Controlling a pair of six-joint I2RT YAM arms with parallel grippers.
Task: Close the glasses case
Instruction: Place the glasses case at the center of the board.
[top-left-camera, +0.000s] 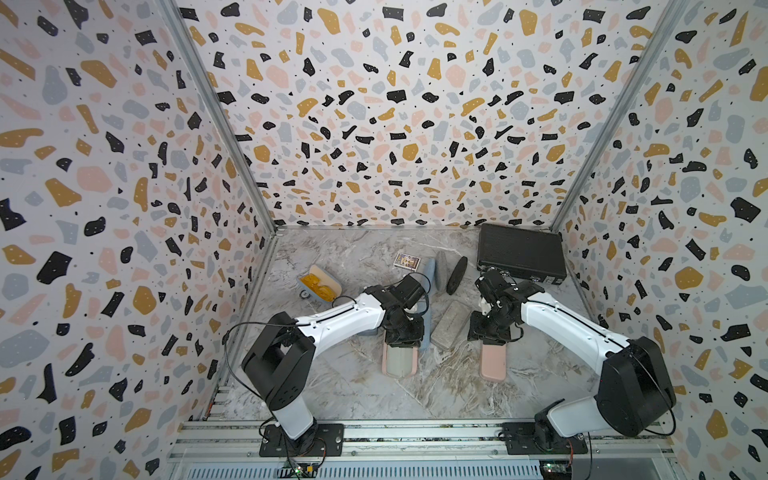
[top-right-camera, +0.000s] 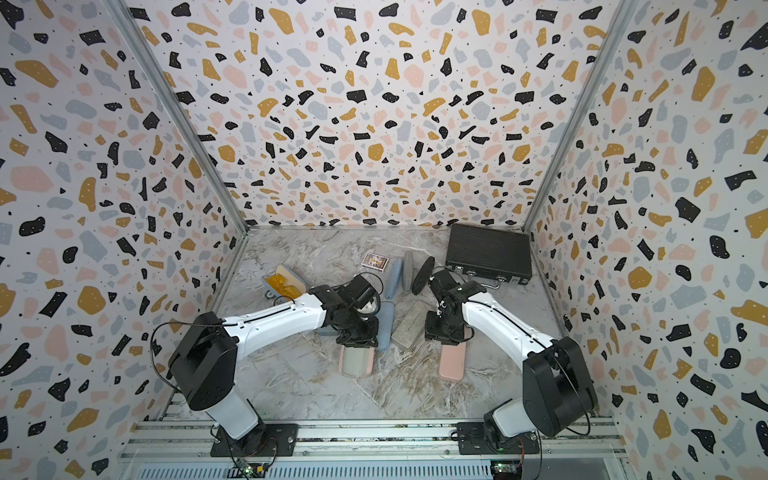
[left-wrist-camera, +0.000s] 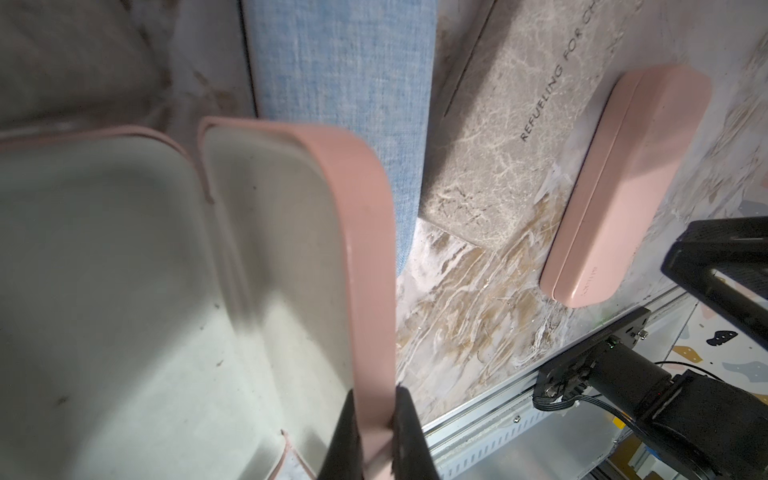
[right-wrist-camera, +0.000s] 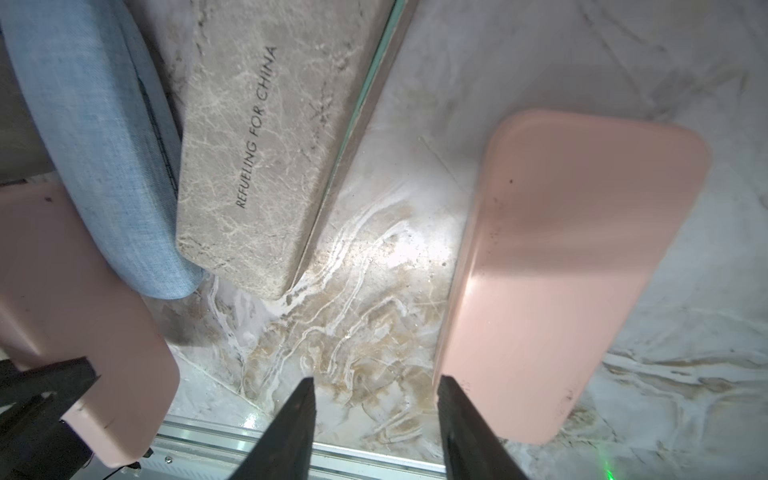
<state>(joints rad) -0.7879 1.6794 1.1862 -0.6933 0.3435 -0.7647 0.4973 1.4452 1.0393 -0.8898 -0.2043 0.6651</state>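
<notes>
Left pincer (left-wrist-camera: 376, 399) clamps pink glasses case lid (left-wrist-camera: 370, 208) | right pincer (right-wrist-camera: 376, 380) parted, empty

A: Setting?
B: Robot lab test cell. Terrazzo-print panels (top-left-camera: 374, 124) box in a marble-print tabletop (top-left-camera: 332, 386).
A: Evidence of rig?
B: Left arm (top-left-camera: 336, 322), right arm (top-left-camera: 561, 328) bolted to aluminium rail (top-left-camera: 415, 432) at front; exposed circuit board (top-left-camera: 299, 470) beside slotted cable duct (top-left-camera: 374, 473).
</notes>
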